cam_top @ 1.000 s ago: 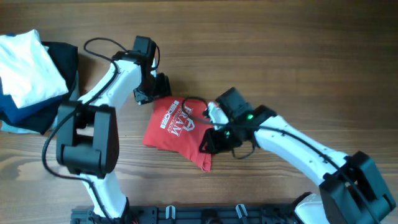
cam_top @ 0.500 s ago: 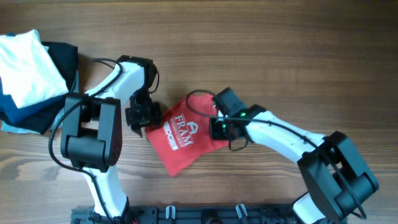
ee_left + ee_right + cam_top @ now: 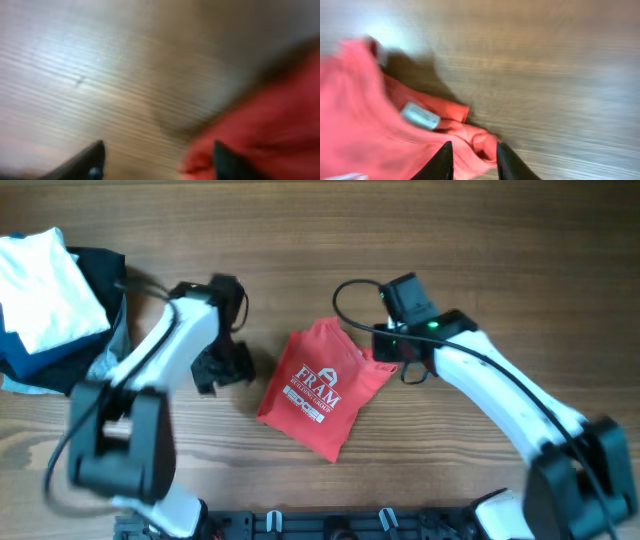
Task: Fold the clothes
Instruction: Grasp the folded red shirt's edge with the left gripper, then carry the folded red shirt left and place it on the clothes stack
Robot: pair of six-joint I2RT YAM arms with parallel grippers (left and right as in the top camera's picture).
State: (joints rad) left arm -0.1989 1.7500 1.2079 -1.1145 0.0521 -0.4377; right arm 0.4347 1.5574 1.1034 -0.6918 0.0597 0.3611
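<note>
— Look, the red shirt (image 3: 322,390) has slid to the right and turned a bit since a moment ago, and the left gripper (image 3: 222,367) has come off it.
— Where is the shirt now?
— It lies folded in the middle of the wooden table (image 3: 480,260), a little way past the black rail (image 3: 300,525) at our edge. It has white letters on top.
— Is the left gripper holding anything?
— No. It sits just left of the shirt and does not touch it. In its own camera the two fingers (image 3: 92,160) are spread wide. Mostly wood shows between them, and the red cloth is off to one side. That picture is very blurry.
— And the other one?
— The right gripper (image 3: 385,355) is at the shirt's far right corner. Its fingers (image 3: 445,160) are close together, and a bunched bit of red cloth lies below them, not held. A little white tag (image 3: 420,116) shows on the cloth near there.
— What is that heap far away on the left?
— A white cloth (image 3: 45,280) lying on top of some dark clothes (image 3: 95,295), well apart from the shirt.
</note>
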